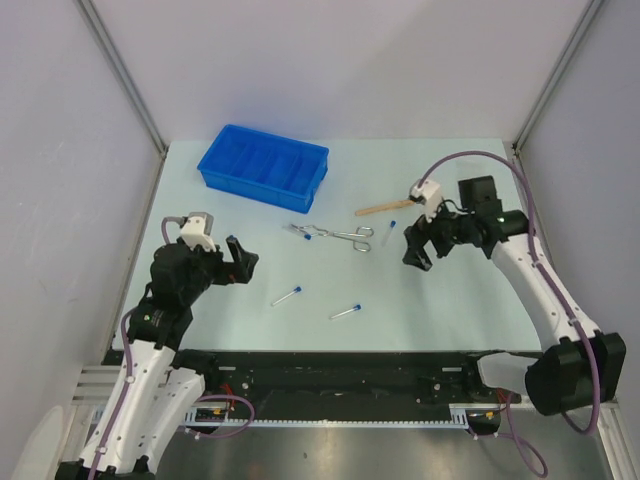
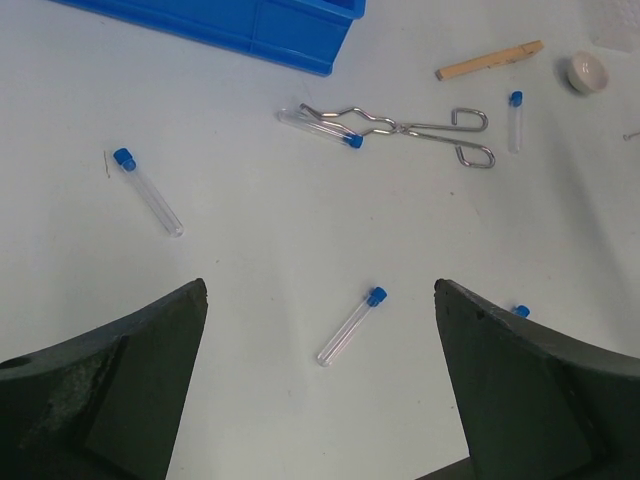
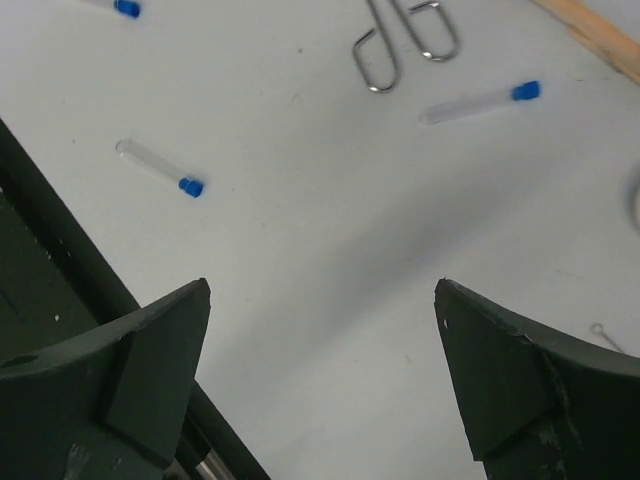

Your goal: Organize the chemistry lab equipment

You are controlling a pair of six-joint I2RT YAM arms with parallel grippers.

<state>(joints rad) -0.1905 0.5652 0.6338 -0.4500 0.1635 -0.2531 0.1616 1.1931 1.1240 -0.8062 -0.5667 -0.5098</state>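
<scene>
The left gripper [image 1: 240, 261] and right gripper [image 1: 416, 249] hover wide open and empty above the table [image 1: 470, 305]; a blue-capped tube [image 2: 351, 325] may roll away if a finger clips it.

light: bright, even | shadows: soft, faint | focus: sharp | glare: slight

Blue compartmented bin [image 1: 263, 166] at far left of pale table [image 1: 320, 330]; upright
</scene>
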